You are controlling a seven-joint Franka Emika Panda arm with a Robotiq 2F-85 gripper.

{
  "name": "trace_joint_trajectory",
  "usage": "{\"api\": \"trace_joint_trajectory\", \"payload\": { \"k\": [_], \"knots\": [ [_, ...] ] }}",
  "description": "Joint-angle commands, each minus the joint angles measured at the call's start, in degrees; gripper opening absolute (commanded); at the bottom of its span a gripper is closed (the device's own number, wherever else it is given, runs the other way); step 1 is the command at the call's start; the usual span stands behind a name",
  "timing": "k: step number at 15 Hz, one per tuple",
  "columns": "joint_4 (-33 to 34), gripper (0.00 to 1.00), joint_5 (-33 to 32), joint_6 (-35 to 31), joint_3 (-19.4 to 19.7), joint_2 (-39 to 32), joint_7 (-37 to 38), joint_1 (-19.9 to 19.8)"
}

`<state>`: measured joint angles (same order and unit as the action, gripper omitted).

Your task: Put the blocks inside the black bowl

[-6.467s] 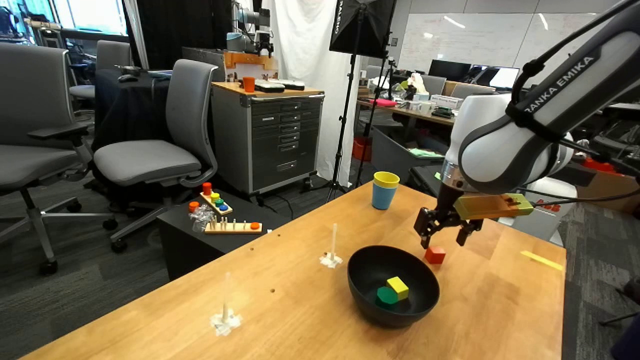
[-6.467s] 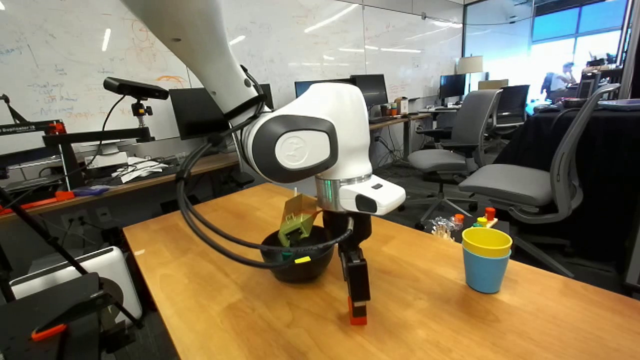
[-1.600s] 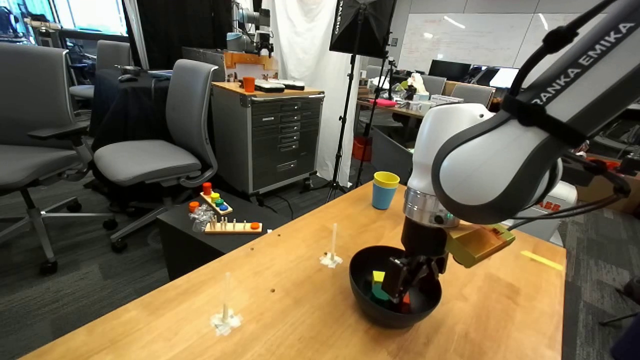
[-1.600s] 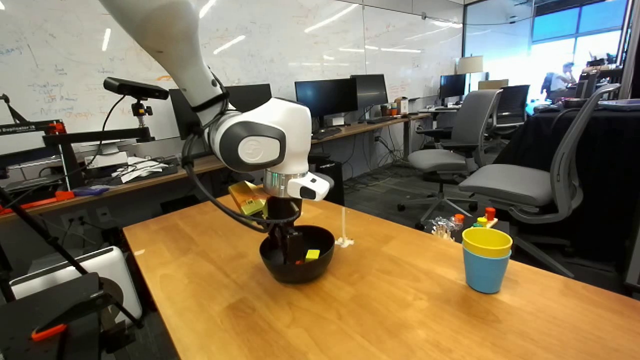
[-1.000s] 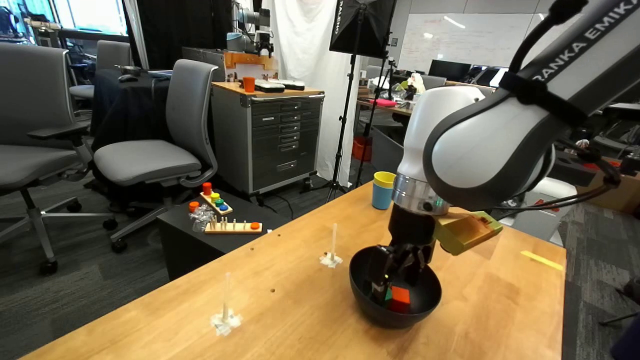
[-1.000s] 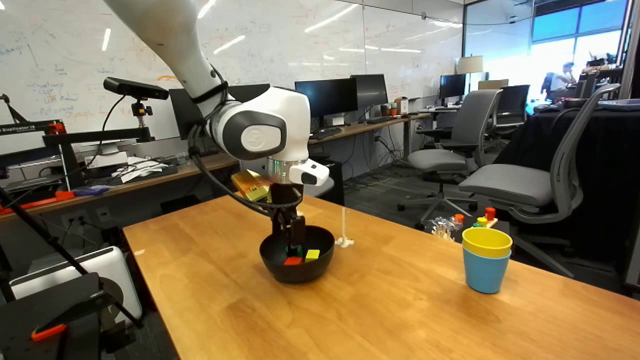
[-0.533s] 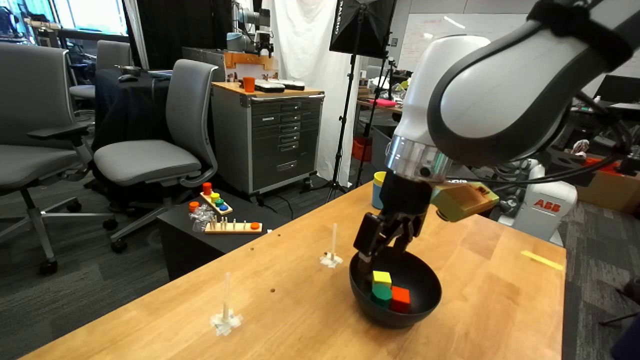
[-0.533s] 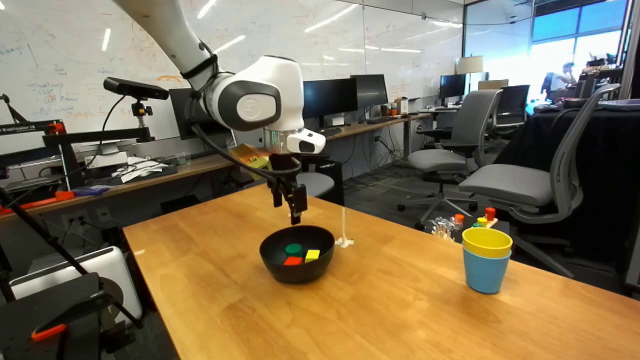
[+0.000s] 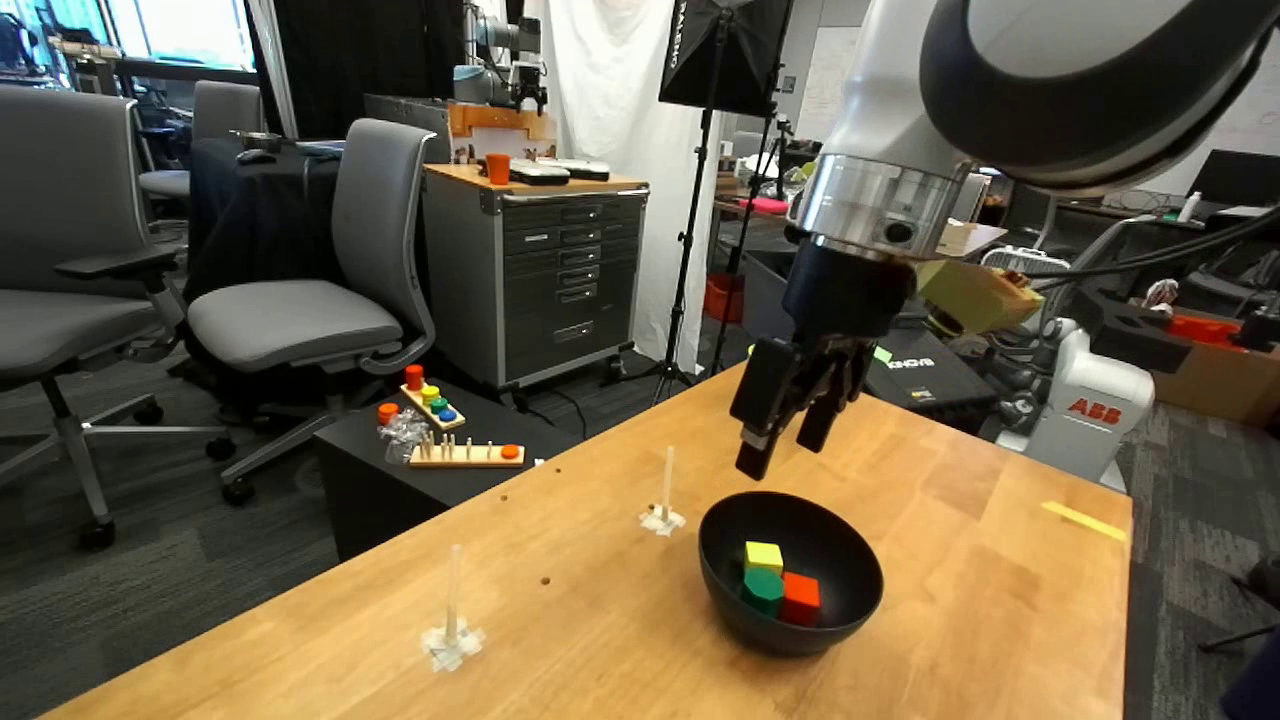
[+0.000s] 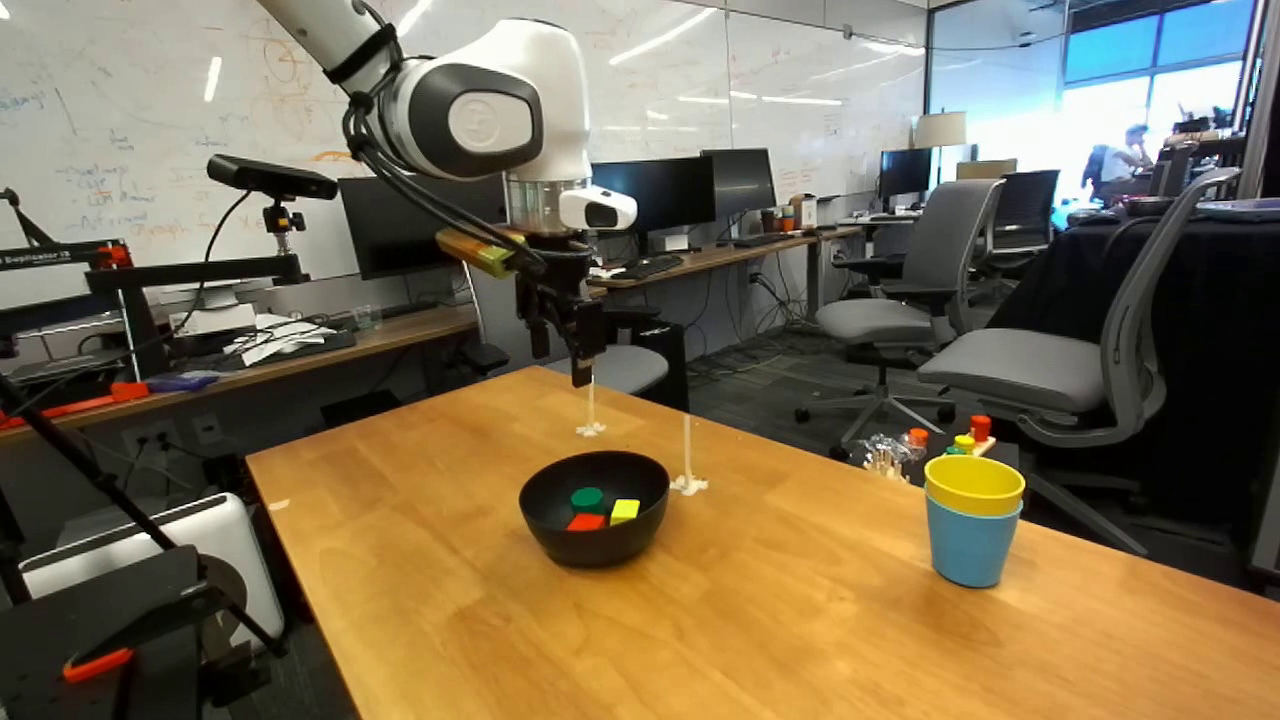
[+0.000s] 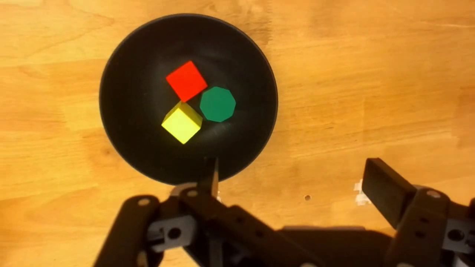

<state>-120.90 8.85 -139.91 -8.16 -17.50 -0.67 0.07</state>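
Wooden table [image 10: 790, 620] my end; in an exterior view, whiteboard [image 10: 690, 75] at 12 o'clock, chair [image 10: 1015, 375] at 3, cups [image 10: 972, 540] at 4, bowl [image 10: 597, 551] at 6. My gripper [image 11: 292, 160] hangs clear of it, fingers [image 11: 387, 193] spread wide, holding nothing. Wrist view inside the bowl: red block [image 11: 186, 81] at 12, green block [image 11: 218, 104] at 3, yellow block [image 11: 182, 124] at 6. Bit blurry, can't swear they touch.

Tabletop [image 10: 800, 640] was wood with small holes [image 9: 545, 581]. Bowl [image 10: 600, 548] and blue cup [image 10: 972, 548] sat upright, well apart. Two sticks [image 9: 668, 485] stood upright, white patches [image 9: 449, 654] at the bases; one was near the bowl. Yellow strip [image 9: 1083, 521] lay flat, well apart too.
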Motion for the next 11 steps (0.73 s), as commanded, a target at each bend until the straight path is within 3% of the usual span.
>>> {"api": "trace_joint_trajectory", "payload": {
  "k": [1, 11],
  "knots": [
    [-2.42, 1.0, 1.42, 5.23, 0.62, 4.34, -3.84, -0.13],
    [-1.11, 1.0, 0.32, 5.91, 1.5, 2.65, -2.77, 0.87]
  ]
}}
